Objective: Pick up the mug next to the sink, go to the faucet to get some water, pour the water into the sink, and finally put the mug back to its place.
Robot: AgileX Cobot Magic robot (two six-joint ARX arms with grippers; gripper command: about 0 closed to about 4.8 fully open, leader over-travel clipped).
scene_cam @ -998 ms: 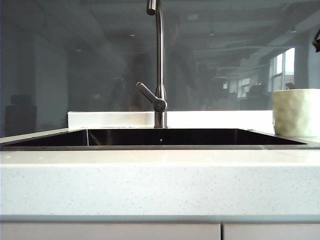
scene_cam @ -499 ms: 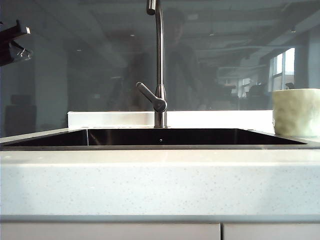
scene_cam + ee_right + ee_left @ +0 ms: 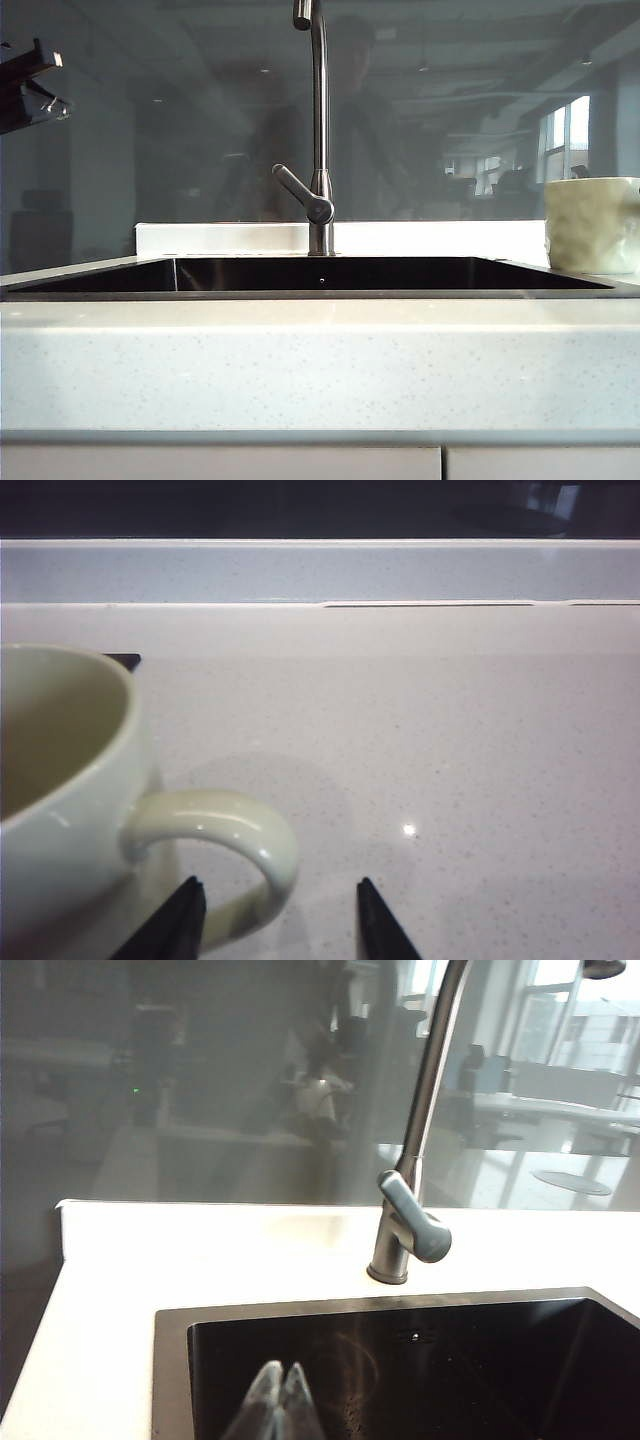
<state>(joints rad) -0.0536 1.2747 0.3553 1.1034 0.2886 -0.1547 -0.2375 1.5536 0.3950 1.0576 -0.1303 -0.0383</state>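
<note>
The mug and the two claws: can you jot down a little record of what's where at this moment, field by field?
mug: upright on the countertop beside the sink, not held
mug handle: sticks out toward the right gripper
right gripper: open, its fingertips near the handle, nothing gripped
left gripper: shut, empty, above the sink basin
faucet: upright behind the sink; no water seen running

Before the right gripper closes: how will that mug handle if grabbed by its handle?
The mug looks like glazed ceramic: probably rigid, slippery and breakable. Held by the handle, its off-centre body may swing. The right gripper is open beside the handle; the left gripper is shut over the sink.
</note>
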